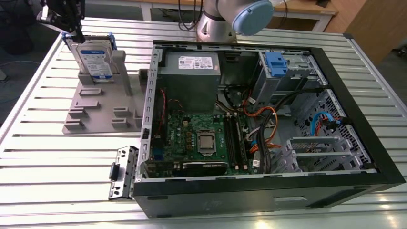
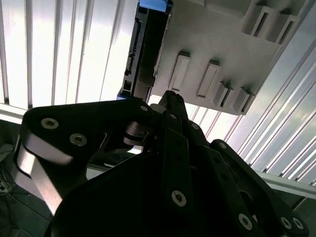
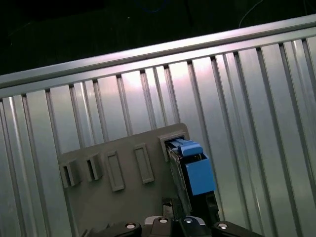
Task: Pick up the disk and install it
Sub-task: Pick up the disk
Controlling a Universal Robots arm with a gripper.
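Broadly, the slatted tabletop (image 1: 38, 157) carries an open computer case (image 1: 267, 191) and, on the exterior view's left of it, a grey slotted holder (image 1: 95, 112). Upright in that holder stands the disk (image 1: 95, 57), with the gripper (image 1: 79, 37) at its top edge; the gripper is closed but not clamped on the disk. The disk looks rigid, dense, smooth-faced and shock-sensitive, so its blue-framed edges seem the safest hold.

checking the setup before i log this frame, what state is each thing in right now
computer case: lying on its side, side open
power supply: mounted inside the computer case
grey holder: flat on the slatted table, its other slots empty
disk: standing upright in a slot of the grey holder, outside the computer case
gripper: at the disk's top edge
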